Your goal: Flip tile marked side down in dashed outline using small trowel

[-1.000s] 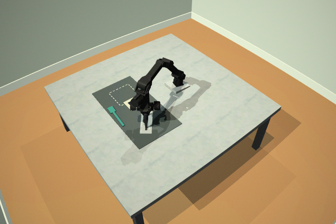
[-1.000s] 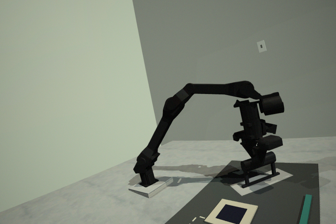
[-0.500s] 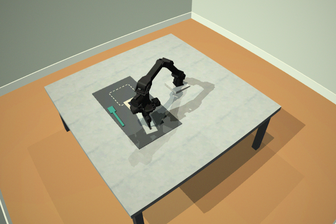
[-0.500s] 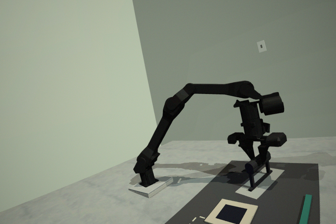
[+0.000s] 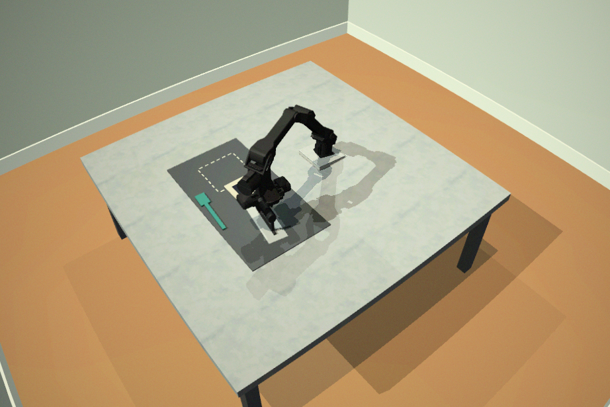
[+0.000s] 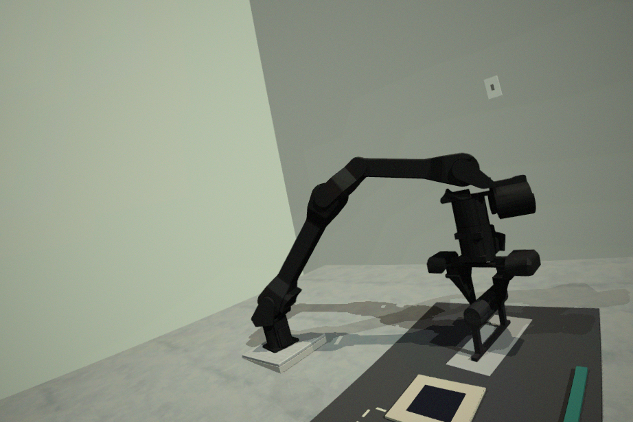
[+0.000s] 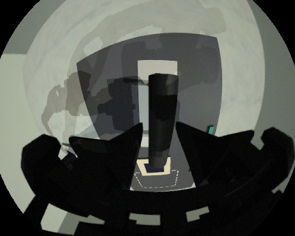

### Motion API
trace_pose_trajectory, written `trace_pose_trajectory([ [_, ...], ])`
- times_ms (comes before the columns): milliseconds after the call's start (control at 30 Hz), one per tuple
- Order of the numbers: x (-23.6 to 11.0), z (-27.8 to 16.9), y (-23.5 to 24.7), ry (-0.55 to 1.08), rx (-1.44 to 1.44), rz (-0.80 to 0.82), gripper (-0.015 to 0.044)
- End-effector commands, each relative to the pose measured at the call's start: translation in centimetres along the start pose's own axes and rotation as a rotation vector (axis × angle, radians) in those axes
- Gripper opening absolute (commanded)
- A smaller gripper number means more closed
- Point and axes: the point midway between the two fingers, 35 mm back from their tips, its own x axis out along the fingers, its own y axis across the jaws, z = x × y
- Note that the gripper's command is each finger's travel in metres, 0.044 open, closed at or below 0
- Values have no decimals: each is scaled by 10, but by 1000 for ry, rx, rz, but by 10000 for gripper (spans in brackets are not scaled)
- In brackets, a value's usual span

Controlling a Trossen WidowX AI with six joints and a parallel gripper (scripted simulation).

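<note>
The tile (image 6: 434,401) lies dark mark up at the exterior view's lower centre, just outside the dashed outline (image 5: 219,168); the top view mostly hides it behind the arm. The arm arches over with its wrist pointing down. The gripper (image 6: 479,298) stands parted astride the trowel (image 6: 485,307) handle.

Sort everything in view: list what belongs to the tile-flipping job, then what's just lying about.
Job:
- trowel, lying on the mat
- tile, marked side up
- dashed outline
- end effector

Lying about:
- wall plate
</note>
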Motion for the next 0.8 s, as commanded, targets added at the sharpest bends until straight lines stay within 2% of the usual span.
trace_pose_trajectory([
  [0,1,-1,0,5,-7,1,270],
  [567,-1,-1,0,5,-8,1,270],
  [767,-43,-1,0,5,-28,1,270],
])
